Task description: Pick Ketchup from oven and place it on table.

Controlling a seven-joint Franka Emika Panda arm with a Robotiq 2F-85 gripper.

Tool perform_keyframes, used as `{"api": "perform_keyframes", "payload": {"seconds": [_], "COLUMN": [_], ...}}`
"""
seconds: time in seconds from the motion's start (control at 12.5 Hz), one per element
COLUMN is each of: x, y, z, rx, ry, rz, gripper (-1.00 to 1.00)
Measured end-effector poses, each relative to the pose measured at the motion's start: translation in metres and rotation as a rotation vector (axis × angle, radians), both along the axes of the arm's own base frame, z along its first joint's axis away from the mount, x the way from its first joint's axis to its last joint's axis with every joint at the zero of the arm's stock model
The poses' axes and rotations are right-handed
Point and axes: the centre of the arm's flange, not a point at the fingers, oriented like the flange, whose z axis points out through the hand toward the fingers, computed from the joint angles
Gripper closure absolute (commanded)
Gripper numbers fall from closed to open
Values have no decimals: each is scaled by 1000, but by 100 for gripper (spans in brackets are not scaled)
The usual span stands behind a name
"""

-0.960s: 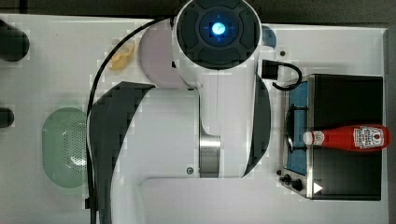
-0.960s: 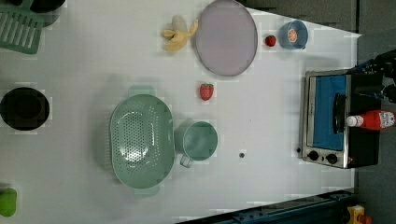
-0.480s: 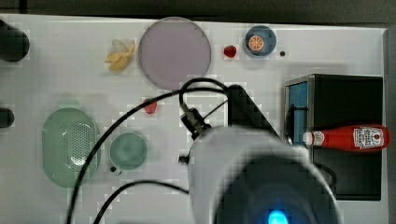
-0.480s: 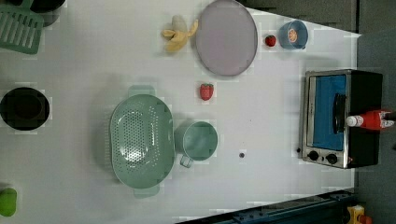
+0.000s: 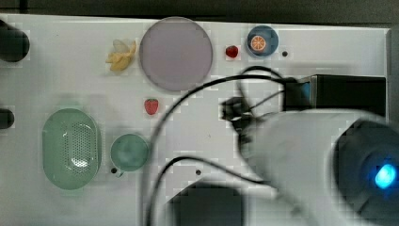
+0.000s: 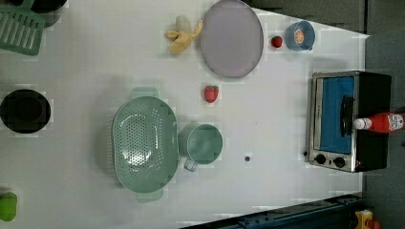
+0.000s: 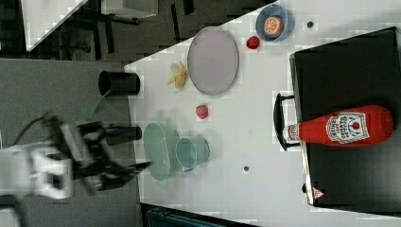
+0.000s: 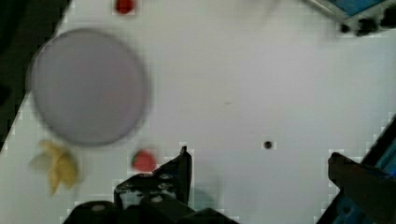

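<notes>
The ketchup (image 6: 382, 122) lies on its side on the black top of the oven (image 6: 334, 119), white cap toward the door handle. In the right view the ketchup (image 7: 345, 126) shows its label on the oven (image 7: 350, 61). My gripper (image 8: 268, 172) is open over the white table (image 8: 233, 84), with nothing between its fingers (image 8: 180, 172). The oven's knobs (image 8: 364, 23) sit at the wrist view's edge. In the top view my blurred arm (image 5: 320, 160) covers the ketchup and most of the oven (image 5: 350, 92).
On the table stand a purple plate (image 6: 231, 38), a banana peel (image 6: 184, 34), two strawberries (image 6: 211, 93), a blue bowl with an orange slice (image 6: 300, 36), a green colander (image 6: 143, 143), a green cup (image 6: 204, 143) and a black cup (image 6: 24, 110).
In the top view my arm has swung from the upper middle to the lower right and now covers the ketchup. The ketchup stays on the oven's top.
</notes>
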Motion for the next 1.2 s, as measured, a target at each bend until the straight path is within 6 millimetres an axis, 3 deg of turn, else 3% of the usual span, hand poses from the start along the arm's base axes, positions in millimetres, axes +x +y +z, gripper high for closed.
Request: {"api": "perform_keyframes", "payload": {"seconds": [0.08,0.16,0.48,0.64,0.8,1.04,1.2], "x": [8,8,4,0,-11,-24,-18], "y": [-50,-88,-196,-237,-268,-295,-313], "z": [-32,-54,-107,-107,-120,-151,-159], "rx": [16,-12,-46,-97,-134,-174,-209], "ry": [32,53,23,-62,-70,-21,-12], "rz": [-96,-161,-372,-448,-507,-551,-573], "gripper": [-100,-100,-100,-100,-100,-100,-100]}}
